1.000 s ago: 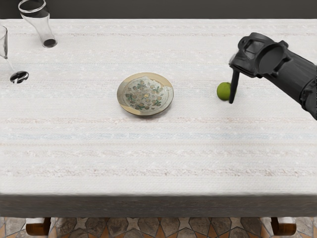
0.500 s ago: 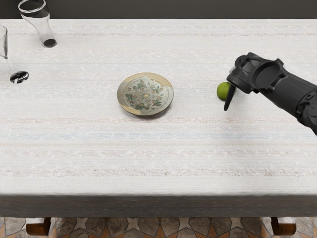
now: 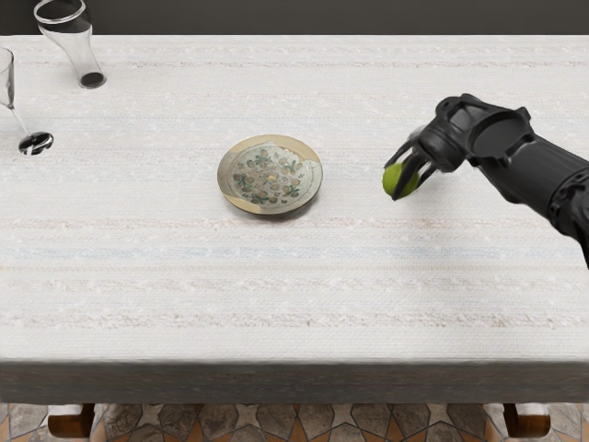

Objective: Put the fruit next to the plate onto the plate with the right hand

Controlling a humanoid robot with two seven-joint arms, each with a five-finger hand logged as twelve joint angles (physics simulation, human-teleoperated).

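Note:
A small green fruit, a lime (image 3: 398,180), sits between the fingertips of my right hand (image 3: 406,174), whose black arm enters from the right edge. The black fingers (image 3: 410,157) curl around it from the right and above. Whether it rests on the cloth or hangs just above I cannot tell. The round plate (image 3: 270,174) with a gold rim and a floral pattern lies to the left of the lime, about a plate's width away, with nothing on it. My left arm does not show.
Two clear glass vessels stand at the far left: a carafe (image 3: 73,41) at the back corner and a stemmed glass (image 3: 20,115) near the left edge. A pale striped cloth (image 3: 294,276) covers the table down to its front edge.
My right hand came down beside the lime and closed its fingers around it. The lime has shifted a little to the left, toward the plate.

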